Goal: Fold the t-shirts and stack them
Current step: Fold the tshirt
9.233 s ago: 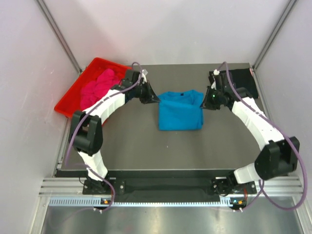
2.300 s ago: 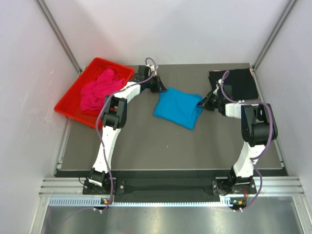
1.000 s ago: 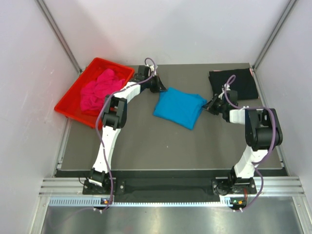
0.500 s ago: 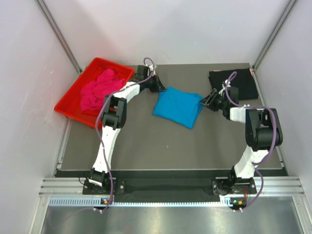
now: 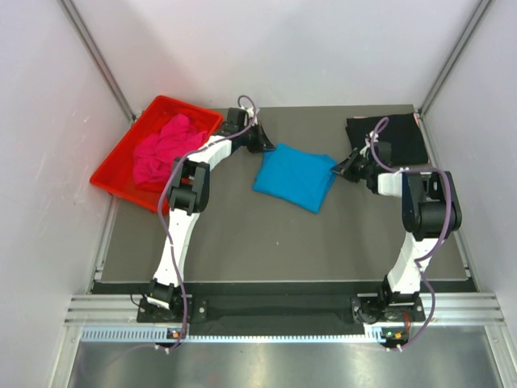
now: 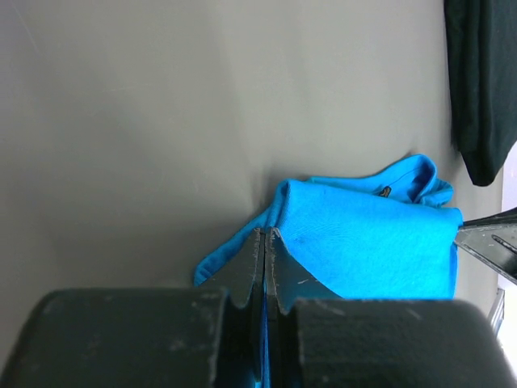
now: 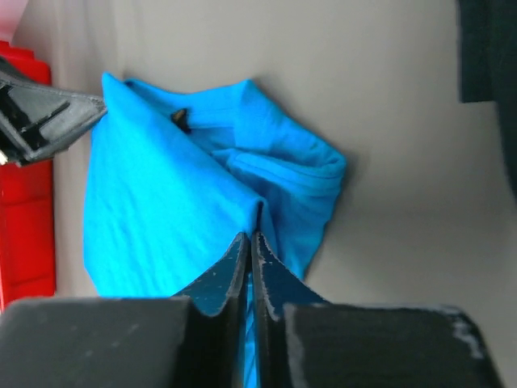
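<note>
Here the dark grey table [image 5: 242, 242] sits inside a booth of pale, plain walls [image 5: 283, 48], with slanted metal posts [image 5: 97, 61] running up the two back corners. An aluminium rail [image 5: 105, 309] spans the near edge, where both arm bases are bolted.

The turquoise t-shirt [image 5: 295, 179] lies folded into a rough, skewed rectangle on the far middle of the table, between the two arms. The left gripper [image 5: 269, 148] is at its far-left corner. In the left wrist view the fingers are pressed together with blue cloth pinched between them. The right gripper [image 5: 338, 169] is at the shirt's right edge. Its fingers are likewise closed tight on a fold of the same cloth, which bunches up just beyond the tips.

The black t-shirt [image 5: 392, 137] lies flat and folded in the far-right corner of the table, apart from the turquoise one.

The magenta t-shirt [image 5: 161, 149] is crumpled in a heap inside the red tray [image 5: 123, 145]. The tray sits askew at the far-left corner, overhanging the table's left edge.
</note>
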Controlling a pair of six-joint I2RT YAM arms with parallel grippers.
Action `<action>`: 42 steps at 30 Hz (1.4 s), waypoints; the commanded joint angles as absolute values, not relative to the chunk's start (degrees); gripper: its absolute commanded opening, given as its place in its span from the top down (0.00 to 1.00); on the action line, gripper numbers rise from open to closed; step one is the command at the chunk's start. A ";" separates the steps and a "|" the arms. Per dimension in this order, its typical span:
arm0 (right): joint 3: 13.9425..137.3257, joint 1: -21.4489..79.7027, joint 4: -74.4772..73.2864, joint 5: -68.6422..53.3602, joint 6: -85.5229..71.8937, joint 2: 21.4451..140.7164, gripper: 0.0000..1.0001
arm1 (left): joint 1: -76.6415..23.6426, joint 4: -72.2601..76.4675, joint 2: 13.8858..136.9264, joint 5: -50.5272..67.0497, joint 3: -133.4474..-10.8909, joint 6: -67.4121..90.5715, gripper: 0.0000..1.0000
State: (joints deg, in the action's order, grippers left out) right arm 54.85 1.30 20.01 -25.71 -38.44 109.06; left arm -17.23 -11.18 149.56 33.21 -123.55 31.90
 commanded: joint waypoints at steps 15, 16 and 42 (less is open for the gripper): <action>55.91 0.53 15.47 -26.35 -33.57 99.94 0.55 | -15.91 -11.87 149.68 26.01 -123.93 32.17 1.00; 54.59 0.79 15.29 -26.80 -33.92 99.41 0.55 | -15.91 -11.87 149.50 26.19 -123.49 32.17 1.00; 44.31 4.83 21.62 -24.97 -36.13 100.21 1.00 | -15.91 -11.78 149.94 25.58 -123.13 31.73 1.00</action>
State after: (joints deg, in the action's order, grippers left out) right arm 45.60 4.38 18.44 -26.94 -37.58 102.15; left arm -17.26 -10.52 149.42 30.57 -123.15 33.30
